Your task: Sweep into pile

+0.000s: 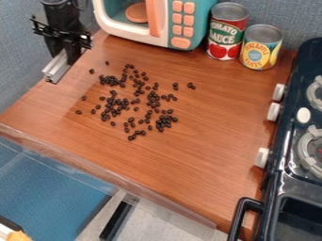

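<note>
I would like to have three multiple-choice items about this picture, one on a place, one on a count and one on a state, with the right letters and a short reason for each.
1. Where do the cans stand?
A) between the microwave and the stove
B) inside the microwave
C) on the stove

2. How many cans are there?
A) one
B) two
C) four

3. How do the beans lie?
A) in one compact pile
B) in a single straight row
C) spread in loose clusters, with some apart

Right letters:
1: A, the microwave is on one side of them and the stove on the other.
2: B, a red one and a yellow one are seen.
3: C, wood shows between the dark beans.
</note>
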